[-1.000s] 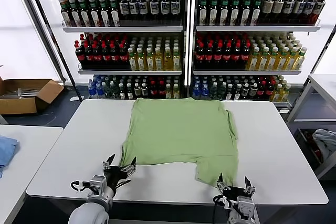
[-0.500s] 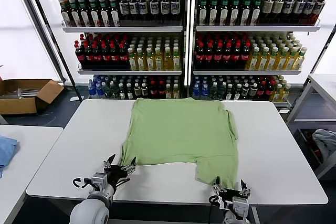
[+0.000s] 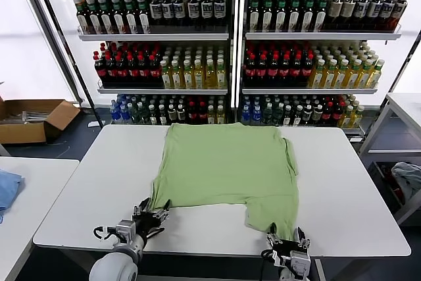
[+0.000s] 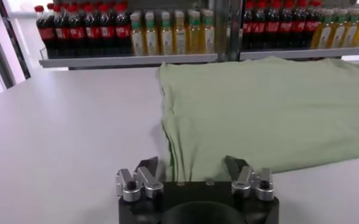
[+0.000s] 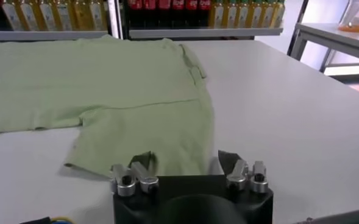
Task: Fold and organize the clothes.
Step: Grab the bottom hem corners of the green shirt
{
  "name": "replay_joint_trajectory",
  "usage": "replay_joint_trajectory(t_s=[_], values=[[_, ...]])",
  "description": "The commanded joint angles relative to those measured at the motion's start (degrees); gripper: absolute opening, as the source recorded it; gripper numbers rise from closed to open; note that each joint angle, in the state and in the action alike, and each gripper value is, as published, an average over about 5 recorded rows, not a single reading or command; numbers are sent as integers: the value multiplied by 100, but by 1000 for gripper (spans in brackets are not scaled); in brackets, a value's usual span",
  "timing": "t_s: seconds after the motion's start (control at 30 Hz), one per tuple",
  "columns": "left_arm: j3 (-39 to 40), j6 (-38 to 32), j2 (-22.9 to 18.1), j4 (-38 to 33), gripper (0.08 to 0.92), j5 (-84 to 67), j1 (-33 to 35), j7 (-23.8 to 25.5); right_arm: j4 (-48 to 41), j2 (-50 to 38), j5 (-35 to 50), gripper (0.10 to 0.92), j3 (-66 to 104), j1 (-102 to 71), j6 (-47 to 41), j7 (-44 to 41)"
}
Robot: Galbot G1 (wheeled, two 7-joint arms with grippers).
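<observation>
Both grippers have sunk toward the table's (image 3: 85, 182) near edge, jaws spread: left gripper (image 3: 150, 216) and right gripper (image 3: 286, 241) each facing the polo shirt's (image 3: 223, 162) near corners.

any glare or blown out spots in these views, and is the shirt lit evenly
Head view: the windows either side of the drink shelves are blown out white; the shirt is evenly lit on the table. Left wrist view: the left gripper casts only a soft shadow, and the shelf bottles look slightly soft. Right wrist view: the right gripper likewise, with glare at the far upper corner.
</observation>
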Motion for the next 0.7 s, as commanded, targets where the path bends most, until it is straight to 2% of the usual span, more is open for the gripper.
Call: replay_joint_trajectory(t_s=[0.03, 0.43, 0.6, 0.7], values=[[1, 41, -16, 0, 571, -6, 61, 9, -31, 15, 18, 467, -14, -5, 1, 7], [11, -115, -105, -156, 224, 3, 221, 40, 220, -138, 59, 134, 68, -86, 150, -210], [-23, -395, -168, -329, 102, -1, 289, 30, 594, -260, 106, 108, 167, -132, 421, -450], [-52, -633, -216, -440, 84, -76, 268, -5, 745, -321, 75, 108, 261, -101, 701, -649]])
